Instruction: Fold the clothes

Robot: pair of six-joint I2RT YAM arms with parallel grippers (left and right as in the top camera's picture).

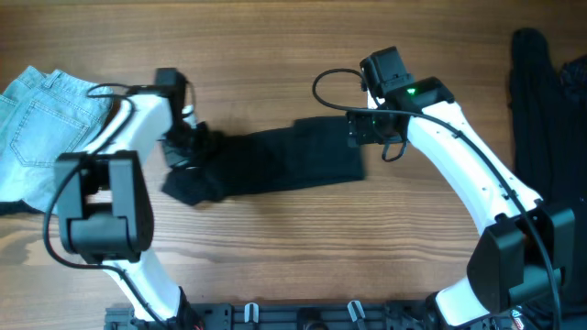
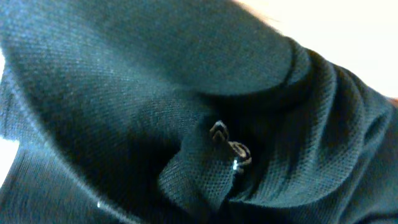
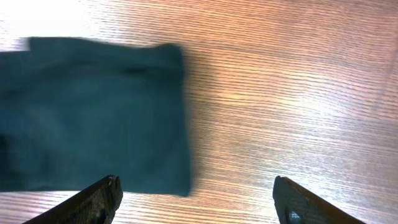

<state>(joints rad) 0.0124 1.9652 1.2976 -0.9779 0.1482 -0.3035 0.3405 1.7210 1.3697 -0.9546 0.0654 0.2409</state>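
Observation:
A black garment [image 1: 284, 160] lies folded in a long strip across the middle of the table. Its left end is bunched up at my left gripper [image 1: 188, 147]. The left wrist view is filled with black knit fabric [image 2: 124, 81] bearing a small white logo [image 2: 229, 148]. The creases pinch together toward the jaws, which the cloth hides. My right gripper [image 1: 360, 128] is open and empty at the strip's right end. In the right wrist view its fingers [image 3: 199, 202] straddle the garment's corner [image 3: 93, 112] and bare wood. A second black garment [image 1: 548, 101] lies at the far right edge.
Light blue jeans [image 1: 41, 119] lie at the table's left edge, partly under my left arm. The wooden table [image 1: 293, 247] shows in front of the strip. A black rail [image 1: 303, 316] runs along the front edge.

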